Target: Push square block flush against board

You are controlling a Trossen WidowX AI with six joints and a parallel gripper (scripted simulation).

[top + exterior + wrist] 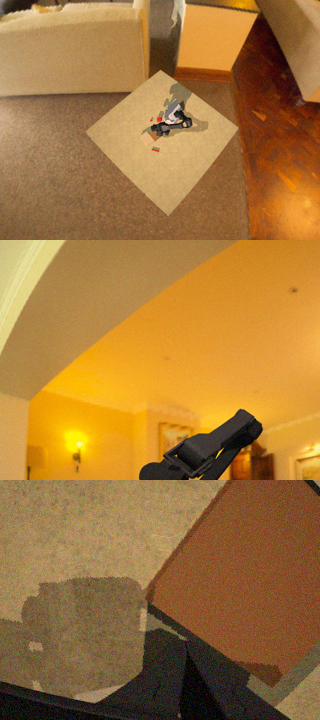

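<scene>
A brown square-looking part (155, 135) (235, 580) lies flat, partly under the arm in the top view. A pale tan part (147, 138) lies along its lower-left side. They look touching or nearly so; I cannot tell whether the sides fully meet or which part is the board. My gripper (182, 650) is shut and empty. Its fingertips are beside the brown part's near side in the wrist view; whether they touch it is unclear. In the top view the arm hides the fingertips and some of the brown part. The exterior view shows neither part.
A small red cube (159, 119) and a tiny red piece (151, 120) lie above the parts in the top view. A thin red bar (155, 150) lies below them. The grey and white arm base (171, 111) stands to their upper right on the tan mat (168, 186).
</scene>
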